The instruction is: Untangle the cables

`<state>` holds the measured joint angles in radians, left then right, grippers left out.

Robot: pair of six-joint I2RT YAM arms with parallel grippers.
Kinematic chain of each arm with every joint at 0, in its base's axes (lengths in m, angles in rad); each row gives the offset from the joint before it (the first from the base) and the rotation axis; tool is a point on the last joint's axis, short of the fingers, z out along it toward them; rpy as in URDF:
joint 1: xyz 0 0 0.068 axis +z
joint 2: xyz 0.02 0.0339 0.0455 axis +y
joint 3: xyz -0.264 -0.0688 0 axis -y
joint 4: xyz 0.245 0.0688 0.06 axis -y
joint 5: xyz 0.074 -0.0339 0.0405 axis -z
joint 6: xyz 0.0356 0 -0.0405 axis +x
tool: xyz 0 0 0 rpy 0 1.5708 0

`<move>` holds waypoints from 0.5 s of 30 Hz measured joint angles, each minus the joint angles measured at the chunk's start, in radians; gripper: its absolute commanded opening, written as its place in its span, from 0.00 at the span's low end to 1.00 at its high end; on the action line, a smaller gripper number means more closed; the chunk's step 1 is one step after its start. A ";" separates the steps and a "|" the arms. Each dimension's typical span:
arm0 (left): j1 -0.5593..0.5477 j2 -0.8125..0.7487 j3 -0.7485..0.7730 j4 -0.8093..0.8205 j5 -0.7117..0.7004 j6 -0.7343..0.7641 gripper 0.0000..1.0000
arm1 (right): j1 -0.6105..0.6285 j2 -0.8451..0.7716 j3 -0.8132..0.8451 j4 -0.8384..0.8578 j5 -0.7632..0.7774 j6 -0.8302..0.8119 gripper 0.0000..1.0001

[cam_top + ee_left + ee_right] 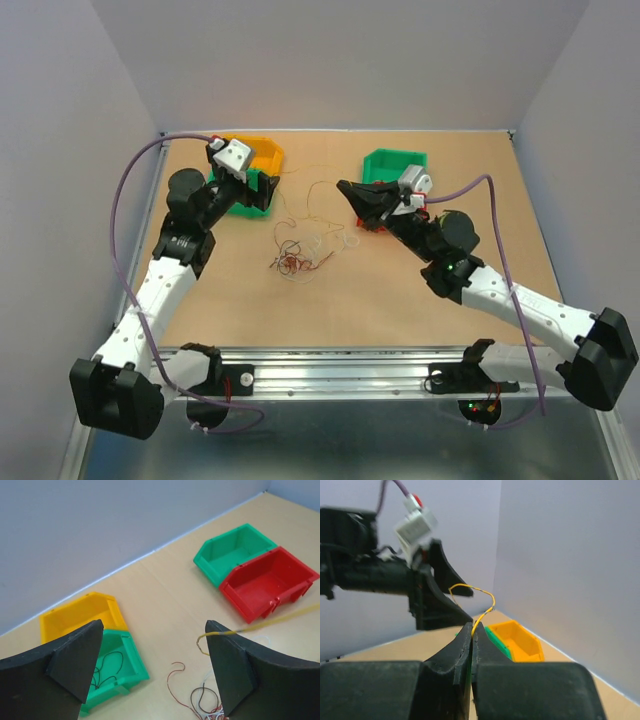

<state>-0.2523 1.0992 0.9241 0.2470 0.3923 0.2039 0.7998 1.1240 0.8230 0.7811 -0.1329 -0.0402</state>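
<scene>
Cables (295,258) lie as a small wad of thin reddish-brown and pale wires on the tan table (420,310). The wad is below and just ahead of the left gripper (154,630), and loose strands trail outward from it. The left gripper's jaws are spread wide with nothing between them. Under its left finger sit a yellow bin (75,611) and a green bin (136,661), touching each other; a thin black wire (107,662) lies in the green one. Beyond its right finger, well apart from the first pair, a second green bin (235,550) and a red bin (265,585) stand edge to edge near the back wall.

The right gripper (471,630) has its jaws pressed together, pinching a yellow wire (483,616) that arches up from the tips toward the left gripper. The wire's far end seems to hook beside the left gripper's right finger, but contact is unclear. Bare table lies open between the wad and the near edge.
</scene>
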 measured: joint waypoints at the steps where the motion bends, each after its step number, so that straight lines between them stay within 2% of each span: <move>1: 0.006 -0.017 -0.002 0.000 0.002 0.007 0.99 | 0.000 0.010 0.002 -0.006 0.008 -0.004 0.01; 7: 0.018 -0.121 -0.004 -0.103 0.102 0.110 0.99 | 0.000 0.088 0.027 -0.032 0.055 -0.028 0.01; 15: 0.014 -0.125 -0.005 -0.169 0.262 0.152 0.99 | 0.000 0.118 0.047 -0.041 0.057 -0.034 0.01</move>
<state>-0.2382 0.9745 0.9188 0.0784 0.6548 0.3561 0.7998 1.2423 0.8700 0.7399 -0.0757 -0.0746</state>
